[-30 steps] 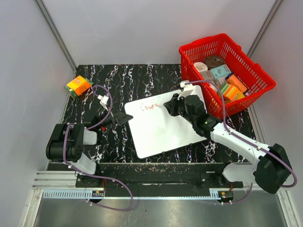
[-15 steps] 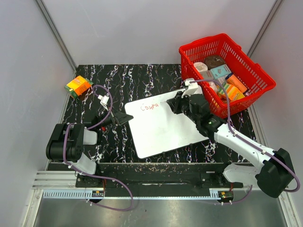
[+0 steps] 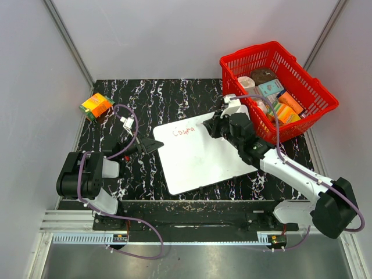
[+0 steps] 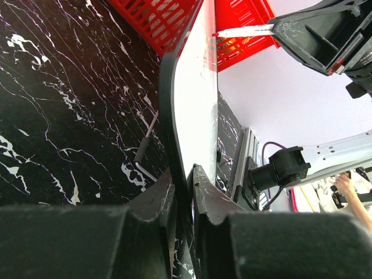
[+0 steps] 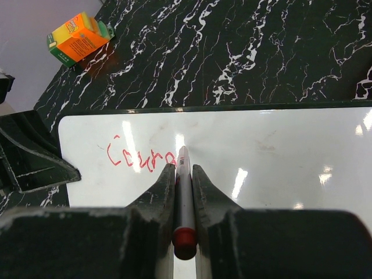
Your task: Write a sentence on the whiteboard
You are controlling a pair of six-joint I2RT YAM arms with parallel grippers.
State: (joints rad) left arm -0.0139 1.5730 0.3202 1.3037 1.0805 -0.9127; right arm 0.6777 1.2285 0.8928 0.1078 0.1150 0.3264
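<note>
The whiteboard (image 3: 200, 157) is held up above the black marble table, tilted slightly counter-clockwise. Red letters of the sentence (image 3: 183, 131), reading "Coura", run along its far left part. My right gripper (image 3: 213, 128) is shut on a white marker with a red cap (image 5: 184, 195). The marker tip meets the board just right of the last letter (image 5: 168, 157). My left gripper (image 3: 157, 145) is shut on the board's left edge. In the left wrist view the whiteboard (image 4: 197, 99) stands edge-on between the jaws of the left gripper (image 4: 183, 174), and the marker (image 4: 244, 30) reaches in from the right.
A red basket (image 3: 317, 113) full of small boxes stands at the back right, close behind the right wrist. An orange carton (image 3: 96, 106) lies at the table's far left edge. Purple cables loop over both arms.
The right wrist has shifted slightly back and up. The left gripper and the whiteboard have stayed put.
</note>
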